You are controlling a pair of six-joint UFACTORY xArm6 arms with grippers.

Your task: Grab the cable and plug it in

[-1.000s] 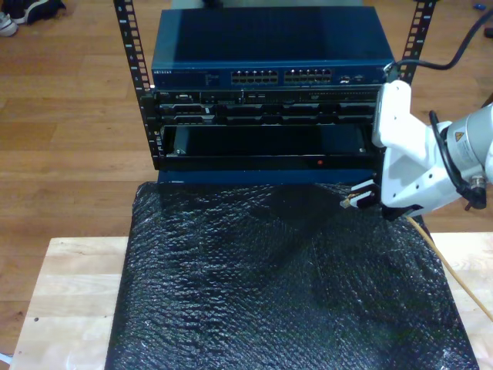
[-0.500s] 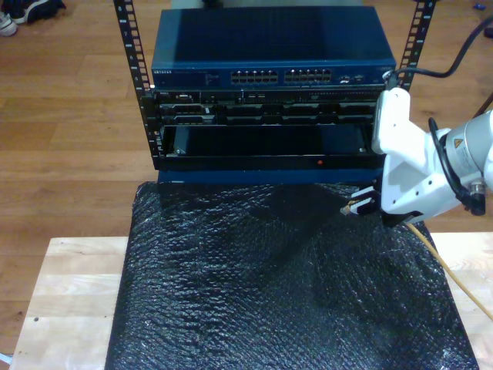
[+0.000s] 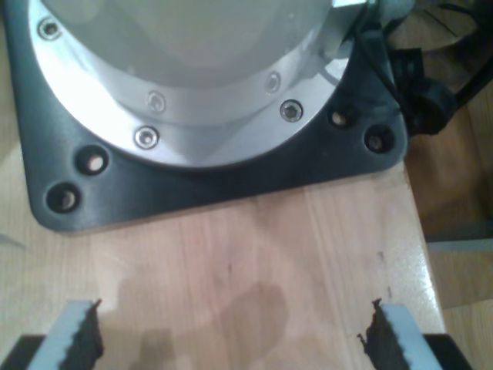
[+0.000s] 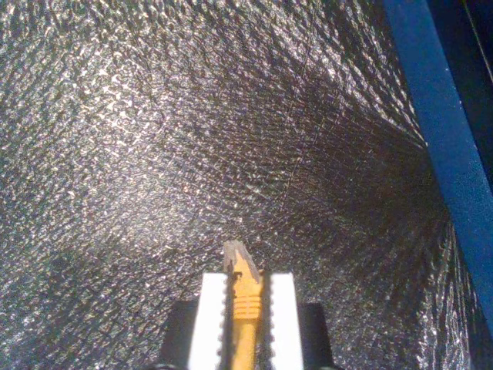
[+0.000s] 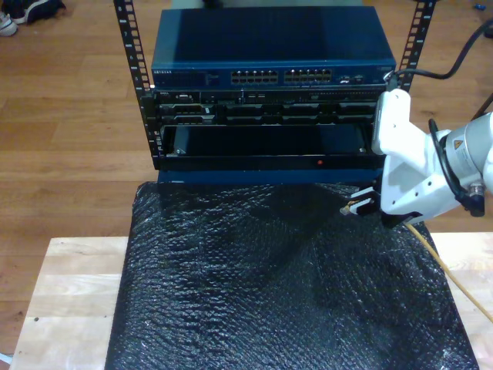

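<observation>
My second gripper (image 4: pixel 243 289) (image 5: pixel 356 206) is shut on the yellow-orange cable (image 4: pixel 243 316), just behind its clear plug (image 4: pixel 239 258). In the exterior view the plug (image 5: pixel 347 207) points toward that view's left, above the black mat (image 5: pixel 285 285), and the cable (image 5: pixel 451 281) trails off toward the lower right. The blue network switch (image 5: pixel 273 46) with its rows of ports (image 5: pixel 281 76) sits in the rack beyond the mat. My first gripper (image 3: pixel 231 343) is open over bare wooden tabletop (image 3: pixel 246 262), with nothing between its fingers.
A black base plate (image 3: pixel 192 185) carrying a metal arm base (image 3: pixel 192 77) lies ahead of my first gripper. Perforated rack rails (image 5: pixel 131 46) flank the switch. Light wood tabletop (image 5: pixel 69 301) borders the mat on both sides.
My second gripper with the cable has drifted slightly down and toward the exterior view's left. The plug stays held.
</observation>
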